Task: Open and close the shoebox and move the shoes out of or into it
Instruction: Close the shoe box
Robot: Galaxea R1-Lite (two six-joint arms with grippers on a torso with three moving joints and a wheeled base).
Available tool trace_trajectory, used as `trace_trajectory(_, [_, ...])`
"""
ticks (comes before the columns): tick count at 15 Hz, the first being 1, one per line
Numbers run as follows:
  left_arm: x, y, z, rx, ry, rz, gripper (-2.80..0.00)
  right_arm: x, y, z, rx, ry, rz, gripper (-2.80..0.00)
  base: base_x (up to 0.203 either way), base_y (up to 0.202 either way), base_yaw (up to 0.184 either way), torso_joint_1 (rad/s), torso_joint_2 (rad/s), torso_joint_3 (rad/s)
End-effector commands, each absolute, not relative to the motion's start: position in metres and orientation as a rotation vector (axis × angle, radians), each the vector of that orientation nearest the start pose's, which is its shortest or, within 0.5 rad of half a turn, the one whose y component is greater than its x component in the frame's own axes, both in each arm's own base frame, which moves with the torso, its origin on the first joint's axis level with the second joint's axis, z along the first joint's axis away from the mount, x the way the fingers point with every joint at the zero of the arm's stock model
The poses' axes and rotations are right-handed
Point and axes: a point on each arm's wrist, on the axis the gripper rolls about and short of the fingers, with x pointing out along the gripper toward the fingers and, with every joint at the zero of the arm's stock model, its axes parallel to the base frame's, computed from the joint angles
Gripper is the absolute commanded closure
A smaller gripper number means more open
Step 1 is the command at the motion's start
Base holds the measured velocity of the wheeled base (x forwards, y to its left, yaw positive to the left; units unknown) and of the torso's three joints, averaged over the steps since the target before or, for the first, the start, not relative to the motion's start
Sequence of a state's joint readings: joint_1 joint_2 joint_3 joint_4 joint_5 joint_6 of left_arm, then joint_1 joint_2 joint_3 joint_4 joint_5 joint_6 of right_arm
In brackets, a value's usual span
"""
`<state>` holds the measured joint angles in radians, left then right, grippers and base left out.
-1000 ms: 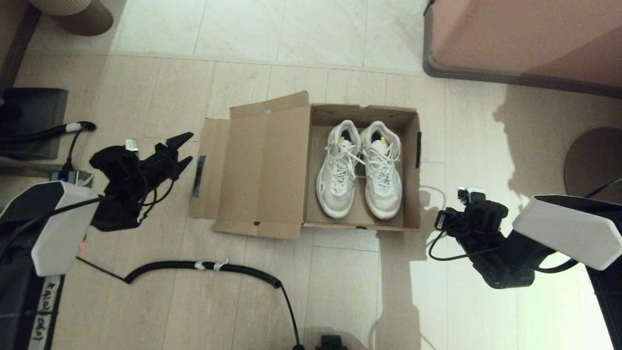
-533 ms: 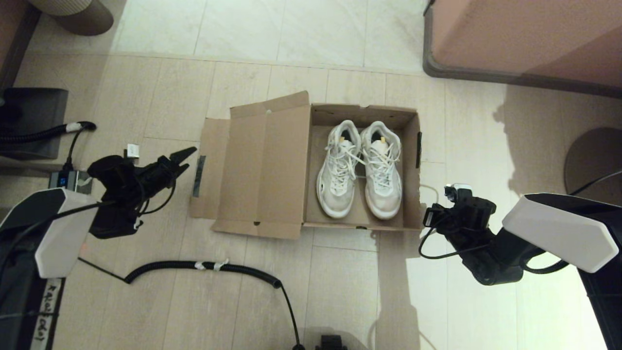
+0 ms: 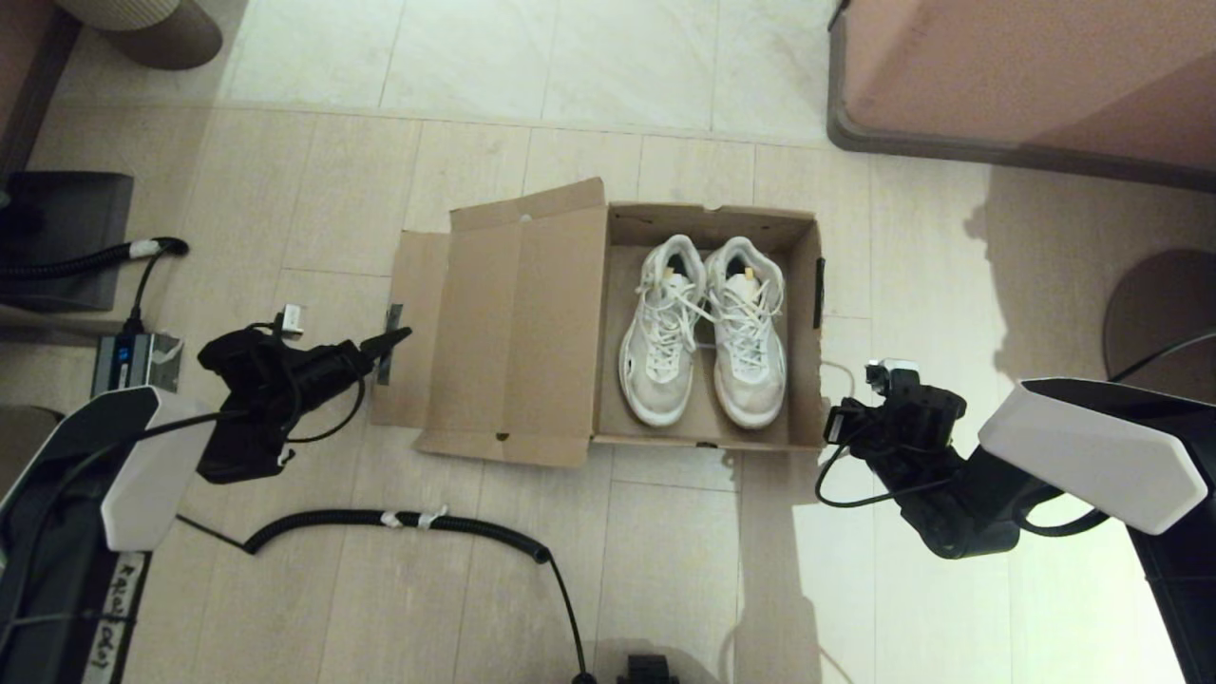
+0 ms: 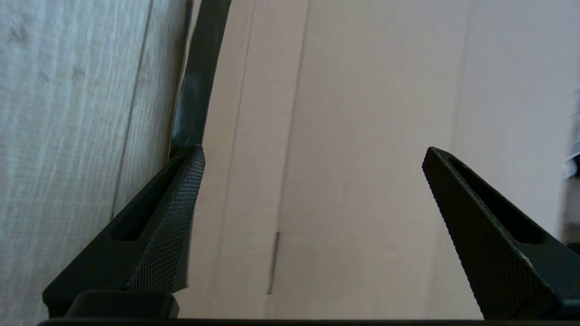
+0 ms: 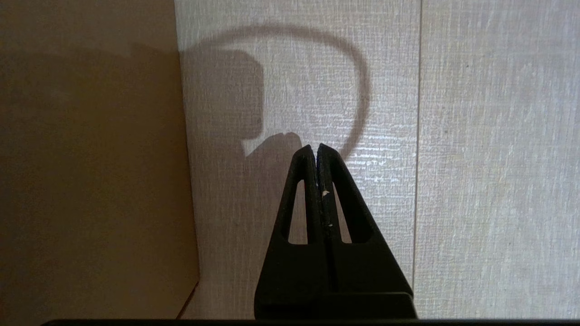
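Observation:
The brown shoebox (image 3: 708, 223) stands open on the floor, its lid (image 3: 513, 332) folded out flat to the left. Both white sneakers (image 3: 665, 332) (image 3: 750, 332) lie side by side inside, toes toward me. My left gripper (image 3: 388, 340) is open and low at the lid's outer edge flap, its fingertips over the dark tape strip (image 3: 391, 318). In the left wrist view the open gripper (image 4: 312, 154) spans bare lid cardboard (image 4: 362, 136), with the tape strip (image 4: 204, 68) beside one finger (image 4: 181, 203). My right gripper (image 5: 316, 149) is shut and empty, pointing at the floor beside the box's right wall (image 5: 90, 158).
A coiled black cable (image 3: 408, 521) runs across the floor in front of the box. A pink upholstered piece (image 3: 1026, 76) fills the far right, with a round dark base (image 3: 1164, 313) below it. A dark block (image 3: 62, 237) and a small device (image 3: 128, 359) sit at the left.
My left gripper has moved right and down, from beside the lid to its taped edge flap. The right gripper shifted slightly left toward the box's front right corner. Box and shoes are unmoved.

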<state>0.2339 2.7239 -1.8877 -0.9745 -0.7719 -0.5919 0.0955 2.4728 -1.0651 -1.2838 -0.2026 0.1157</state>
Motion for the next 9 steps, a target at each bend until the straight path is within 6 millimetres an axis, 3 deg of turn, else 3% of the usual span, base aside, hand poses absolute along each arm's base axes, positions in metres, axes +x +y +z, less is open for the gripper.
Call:
trace_trajectory(1, [0.5322,0.1155,0.046,-0.496,0.038,-0.539,-2.8,0.4374,0.0371,0.014,0.099,0.11,-0.115,0.0,0.0,0.0,0.0,0.0,0.0,0.0])
trace_trajectory(7, [0.5338,0.1174,0.0509,-0.484,0.008,-0.507,-2.8,0.4365,0.0384,0.0132,0.097,0.114,-0.112,0.0,0.0,0.0,0.0,0.0,0.0,0.0])
trace_trajectory(9, [0.5346,0.117,0.0439,-0.49,0.019,-0.503,-2.8,0.4361,0.0391,0.0134,0.098,0.114,-0.111,0.0,0.0,0.0,0.0,0.0,0.0,0.0])
